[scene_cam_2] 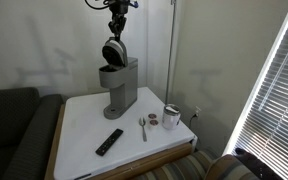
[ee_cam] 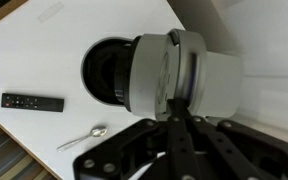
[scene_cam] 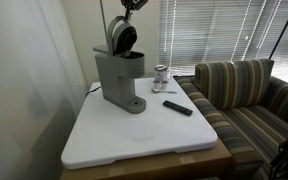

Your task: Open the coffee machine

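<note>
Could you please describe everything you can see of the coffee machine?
The coffee machine is a tall, boxy grey unit, plastic by its look, with a round drip base. It stands upright on the white tabletop. Its rounded, dark-lined lid is hinged up, exposing the dark round chamber. The shut gripper sits at the lid's upper edge, apparently touching it.

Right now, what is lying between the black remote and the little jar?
A spoon and two small round things lie between the remote and the jar, shown in an exterior view.
</note>
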`<state>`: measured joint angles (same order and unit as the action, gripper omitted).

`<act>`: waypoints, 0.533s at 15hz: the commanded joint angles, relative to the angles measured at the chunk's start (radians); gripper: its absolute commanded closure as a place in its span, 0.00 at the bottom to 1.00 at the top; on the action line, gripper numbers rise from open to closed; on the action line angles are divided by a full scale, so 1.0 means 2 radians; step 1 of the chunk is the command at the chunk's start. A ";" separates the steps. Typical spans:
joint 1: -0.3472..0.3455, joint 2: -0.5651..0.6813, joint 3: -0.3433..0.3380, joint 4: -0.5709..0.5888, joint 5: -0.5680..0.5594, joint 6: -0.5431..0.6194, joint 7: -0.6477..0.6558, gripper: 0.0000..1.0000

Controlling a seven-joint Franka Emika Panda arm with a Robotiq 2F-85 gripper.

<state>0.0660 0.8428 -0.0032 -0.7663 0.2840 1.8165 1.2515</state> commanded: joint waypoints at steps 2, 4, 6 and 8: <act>-0.005 0.038 0.002 0.049 -0.001 -0.028 -0.008 1.00; -0.006 0.045 0.003 0.060 -0.001 -0.035 -0.008 1.00; -0.006 0.049 0.003 0.066 0.000 -0.040 -0.009 1.00; -0.005 0.044 0.002 0.064 -0.001 -0.046 -0.008 1.00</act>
<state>0.0626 0.8945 -0.0032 -0.6707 0.2841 1.7571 1.2509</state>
